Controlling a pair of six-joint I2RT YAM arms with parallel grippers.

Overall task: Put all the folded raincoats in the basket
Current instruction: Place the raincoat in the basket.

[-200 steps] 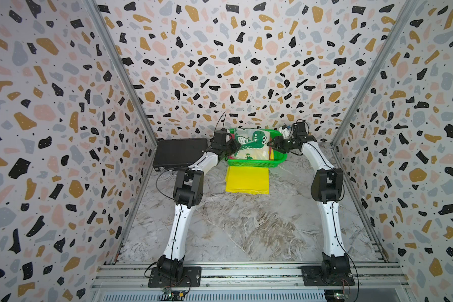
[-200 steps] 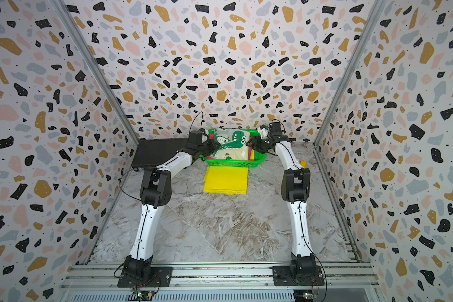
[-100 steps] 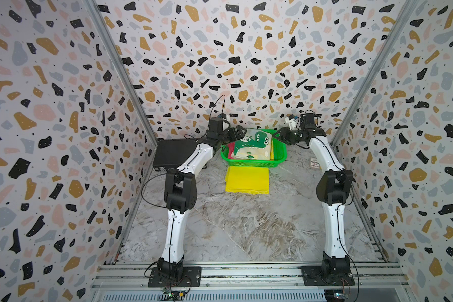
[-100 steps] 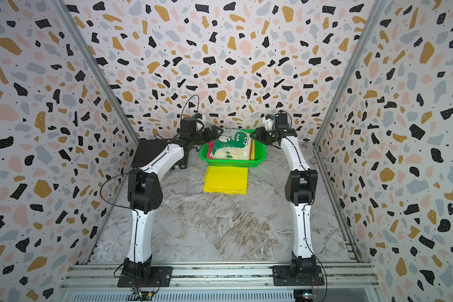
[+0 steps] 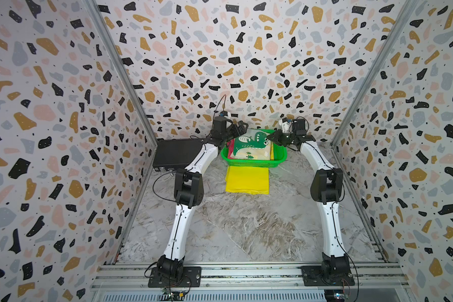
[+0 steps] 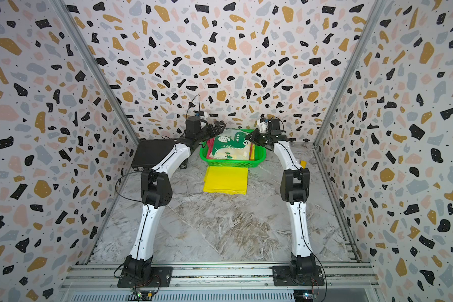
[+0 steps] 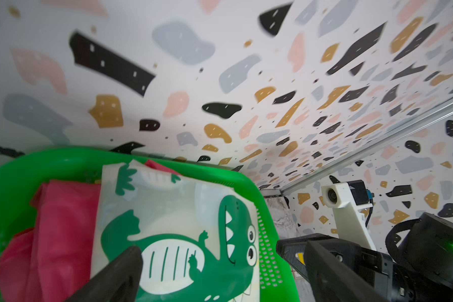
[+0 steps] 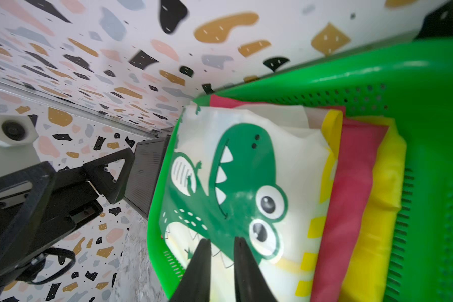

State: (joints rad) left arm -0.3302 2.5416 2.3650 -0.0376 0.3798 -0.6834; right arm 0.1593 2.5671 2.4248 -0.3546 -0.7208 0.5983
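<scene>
A folded raincoat printed with a green dinosaur lies in the green basket, on top of red and yellow folded ones. My left gripper hovers wide open over the basket's left side, holding nothing. Over the right rim my right gripper has its fingers a narrow gap apart, with nothing between them, just above the dinosaur raincoat. A yellow folded raincoat lies flat on the table in front of the basket.
A flat black case stands left of the basket, under my left forearm. The patterned back wall rises right behind the basket, and side walls close in on both sides. Marbled table surface stretches towards the arm bases.
The left gripper has let go of the dinosaur raincoat, and both grippers have pulled up from the basket. The left jaws opened wide, while the right jaws narrowed.
</scene>
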